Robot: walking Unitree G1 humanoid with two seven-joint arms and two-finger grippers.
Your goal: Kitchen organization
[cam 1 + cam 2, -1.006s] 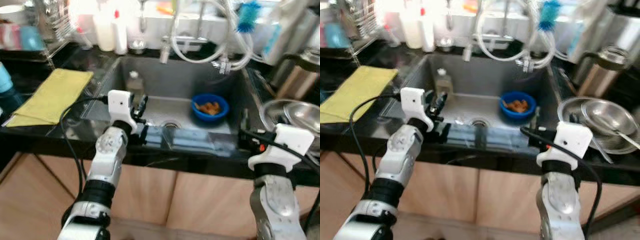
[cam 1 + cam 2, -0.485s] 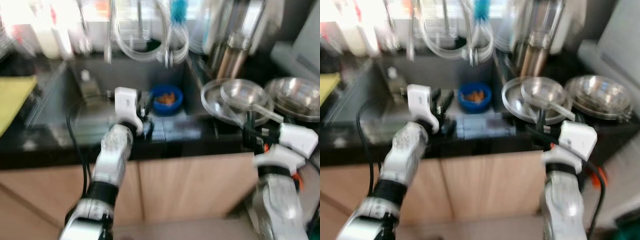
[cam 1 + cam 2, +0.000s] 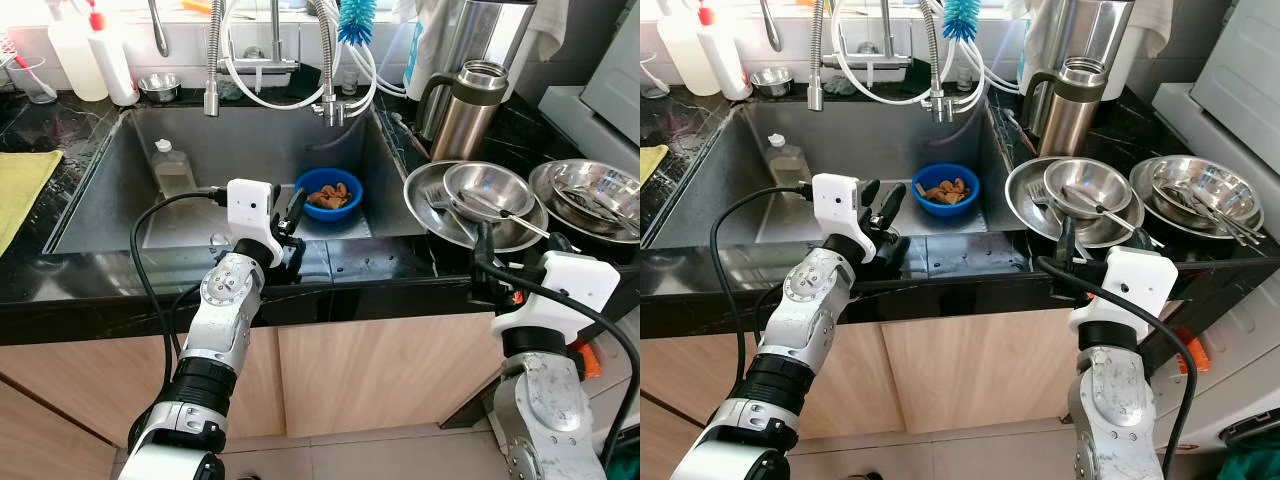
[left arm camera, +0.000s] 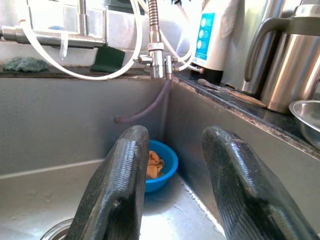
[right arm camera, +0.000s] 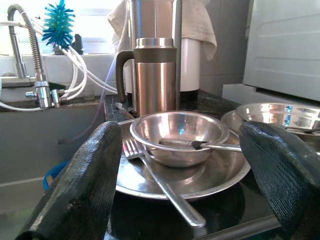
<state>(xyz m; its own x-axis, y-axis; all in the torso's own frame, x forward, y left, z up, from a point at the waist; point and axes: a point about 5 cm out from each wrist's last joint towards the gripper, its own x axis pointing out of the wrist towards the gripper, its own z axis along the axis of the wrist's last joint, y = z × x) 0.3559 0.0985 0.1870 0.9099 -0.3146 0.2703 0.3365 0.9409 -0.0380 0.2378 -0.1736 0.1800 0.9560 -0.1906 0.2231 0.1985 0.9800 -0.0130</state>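
Black glossy stone worktop [image 3: 60, 300], steel sink [image 3: 110, 190] sunk in it, pale wood cabinet fronts below.

My left jaws [image 3: 292, 222] stood parted, holding nothing, hovering over the sink's front edge and aimed at the blue bowl [image 3: 329, 195]. My right jaws [image 3: 1065, 250] gaped wide, also empty, at the worktop's front edge just short of the steel plate [image 3: 1035, 215].

Progress, my read: nothing gripped, nothing visibly sorted yet. Early stage. All dishes looked left to handle.

Inventory, working outward:
- Blue bowl: plastic-looking, round, on the sink floor by the right wall, orange-brown scraps inside.
- Steel plate: shallow, shiny, carrying a steel bowl [image 5: 177, 132] with a utensil laid across it, and a fork [image 5: 160, 185] lying on the plate.
- More stacked steel dishes [image 3: 1195, 190] further right, with cutlery in them.
- Steel jug [image 3: 465, 110]: tall brushed cylinder, dark handle, behind the plate.
- Small clear bottle [image 3: 172, 170], upright at the sink's left side.
- Spring-neck tap [image 3: 212, 60] with white hoses, blue bottle brush [image 3: 356, 20] above.
- Yellow cloth [image 3: 20, 190], flat on the worktop, far left.
- White squeeze bottles [image 3: 105, 65], back left.
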